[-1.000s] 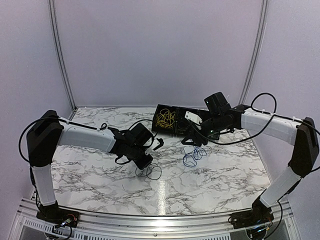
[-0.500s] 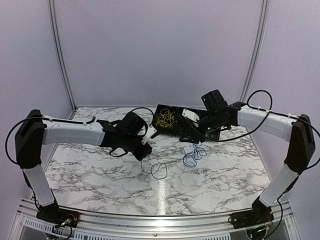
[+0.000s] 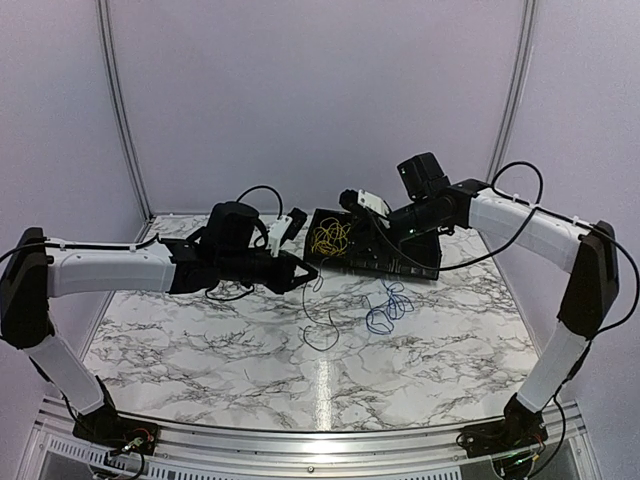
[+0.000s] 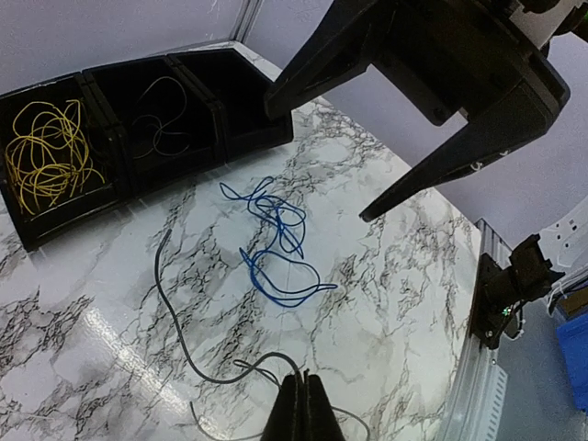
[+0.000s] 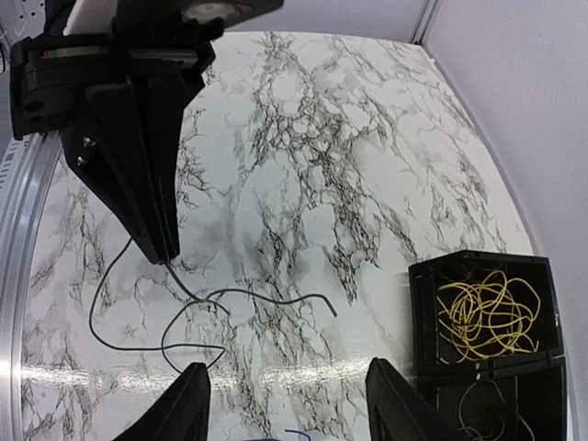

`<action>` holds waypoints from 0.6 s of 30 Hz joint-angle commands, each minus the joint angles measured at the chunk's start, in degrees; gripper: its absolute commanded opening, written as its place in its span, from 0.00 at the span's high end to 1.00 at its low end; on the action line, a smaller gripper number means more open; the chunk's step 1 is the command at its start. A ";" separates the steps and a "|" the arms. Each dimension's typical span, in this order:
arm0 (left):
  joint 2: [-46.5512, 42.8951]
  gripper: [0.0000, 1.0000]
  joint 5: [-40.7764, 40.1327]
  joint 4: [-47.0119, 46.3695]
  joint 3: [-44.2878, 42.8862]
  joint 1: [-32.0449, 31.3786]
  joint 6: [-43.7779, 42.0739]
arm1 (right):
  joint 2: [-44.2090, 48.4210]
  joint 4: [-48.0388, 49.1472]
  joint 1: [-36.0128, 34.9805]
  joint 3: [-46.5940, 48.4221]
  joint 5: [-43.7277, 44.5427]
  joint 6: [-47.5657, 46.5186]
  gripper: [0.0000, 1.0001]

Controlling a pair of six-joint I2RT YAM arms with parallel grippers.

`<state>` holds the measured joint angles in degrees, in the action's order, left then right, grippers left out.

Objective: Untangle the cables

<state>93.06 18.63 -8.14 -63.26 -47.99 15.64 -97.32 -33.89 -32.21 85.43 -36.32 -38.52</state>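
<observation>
- At the left, our left gripper [image 3: 303,277] is clenched on the black cable [image 3: 318,325]. The left wrist view shows its fingers [image 4: 289,418] pressed flat together with the strand pinched between them.
- The black cable hangs from that pinch down to the marble table [image 3: 200,340]. The rest of it lies there in one loose, open loop. Its long axis runs roughly from the grip towards the near edge, and one free end points back at the tray.
- We judge that the step in hand is lifting the black cable away from the others. It looks already free of the blue one, since we see no crossing between them.
- The next move, as we read it, is for the right gripper to come over and take hold of the black cable at the left gripper. The slack tail has to leave the table without sweeping into the blue cable, and the cable can then go to a place of its own.
- The black tray [image 3: 425,270] sits at the far middle. The yellow cable [image 3: 330,237] is bundled in its left compartment, with no clear long axis. A thin dark wire [image 4: 161,119] lies in the middle compartment.
- The blue cable [image 3: 385,305] lies on the table just in front of the tray, near the black loop but apart from it. Its tangle is elongated, running from the tray towards the near edge.
- At the right, our right gripper [image 5: 287,390] is spread wide and grasps nothing, raised over the tray.
</observation>
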 commanded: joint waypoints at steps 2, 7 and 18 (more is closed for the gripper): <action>0.31 1.00 4.45 -5.54 -1.70 0.08 4.38 | -1.44 -3.70 -1.63 3.62 -6.31 -2.96 0.40; 1.07 1.00 5.61 -6.36 -3.94 0.09 5.45 | -2.39 -3.53 -3.28 2.92 -6.38 -2.97 0.39; 1.01 1.00 5.74 -8.77 -4.37 0.09 6.63 | -4.10 -0.63 -4.19 3.10 -7.88 2.59 0.67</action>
<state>93.82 23.53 -13.98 -66.17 -47.99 21.69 -100.88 -36.05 -35.94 87.46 -42.63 -39.46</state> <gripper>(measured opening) 0.022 0.480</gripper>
